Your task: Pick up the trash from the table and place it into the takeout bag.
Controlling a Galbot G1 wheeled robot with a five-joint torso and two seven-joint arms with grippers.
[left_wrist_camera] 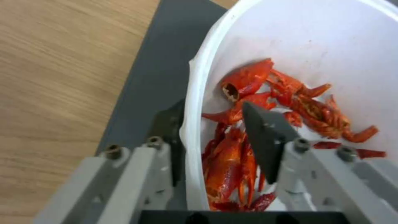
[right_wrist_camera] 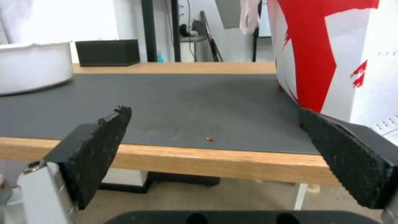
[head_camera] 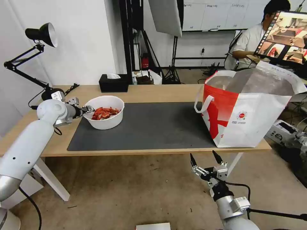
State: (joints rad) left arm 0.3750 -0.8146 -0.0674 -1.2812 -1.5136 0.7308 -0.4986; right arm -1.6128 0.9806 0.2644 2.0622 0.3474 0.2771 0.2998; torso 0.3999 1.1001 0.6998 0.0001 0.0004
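The right gripper [head_camera: 206, 157] is held level in front of the table [head_camera: 153, 92] edge, near the bag [head_camera: 249, 108], jaws wide apart and holding nothing. Farther back, on the mat [head_camera: 153, 127], the left gripper [head_camera: 87, 110] straddles the rim of the bowl [head_camera: 105, 123], one finger [left_wrist_camera: 265, 140] inside over the red shells [left_wrist_camera: 244, 155], one outside; it seems not fully clamped.

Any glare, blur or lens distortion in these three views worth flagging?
Head view: wide-angle bending at the edges, glare on the takeout bag foil lining. Left wrist view: left pincer fingers soft at close range, white bowl wall bright, almost washed out. Right wrist view: right pincer pads sharp, the room behind softer.
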